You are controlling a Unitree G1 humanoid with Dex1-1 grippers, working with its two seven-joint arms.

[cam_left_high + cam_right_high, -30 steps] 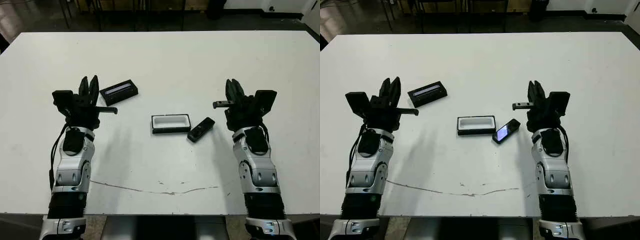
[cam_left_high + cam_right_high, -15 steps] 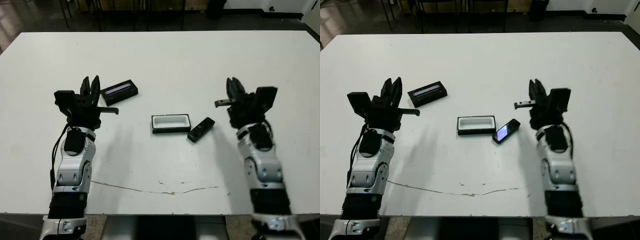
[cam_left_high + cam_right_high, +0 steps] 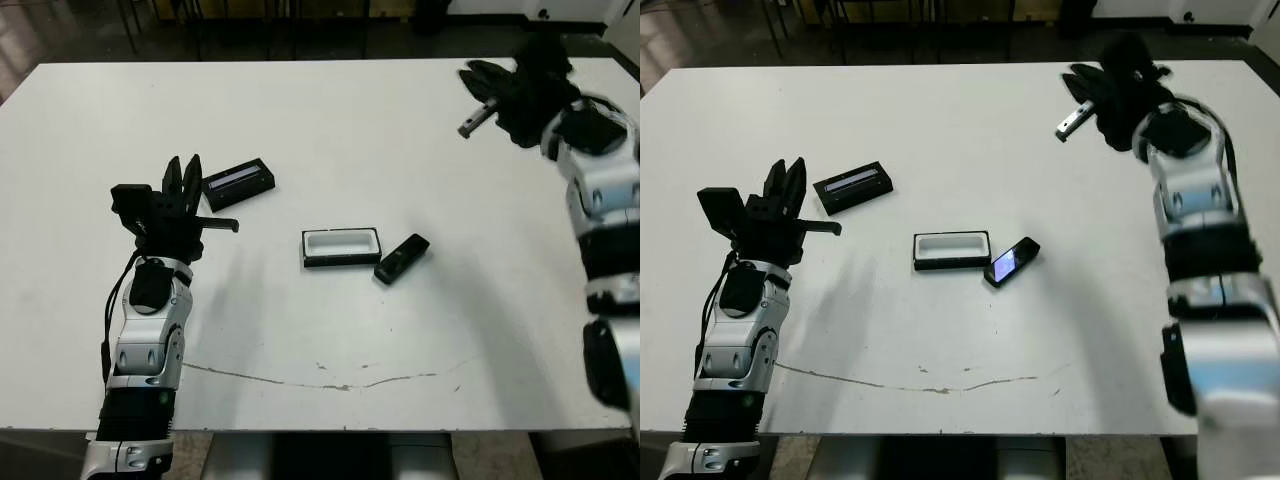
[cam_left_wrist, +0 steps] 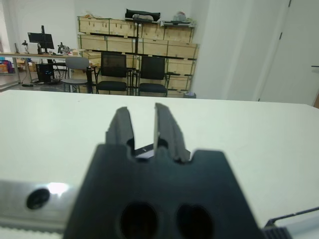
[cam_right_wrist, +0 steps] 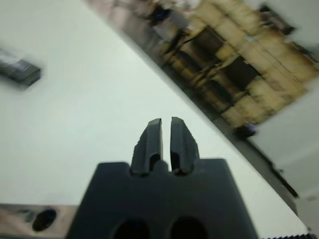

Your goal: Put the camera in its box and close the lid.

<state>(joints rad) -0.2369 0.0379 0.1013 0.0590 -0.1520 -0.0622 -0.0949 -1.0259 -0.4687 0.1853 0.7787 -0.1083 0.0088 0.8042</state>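
Just one camera (image 3: 402,259), one box (image 3: 341,247), one lid (image 3: 238,183).

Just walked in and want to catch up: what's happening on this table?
Nothing is being handled yet. The camera lies on the table just right of the open box, and the lid lies apart, near the left hand. The right hand is raised over the table's far right corner, holding nothing.
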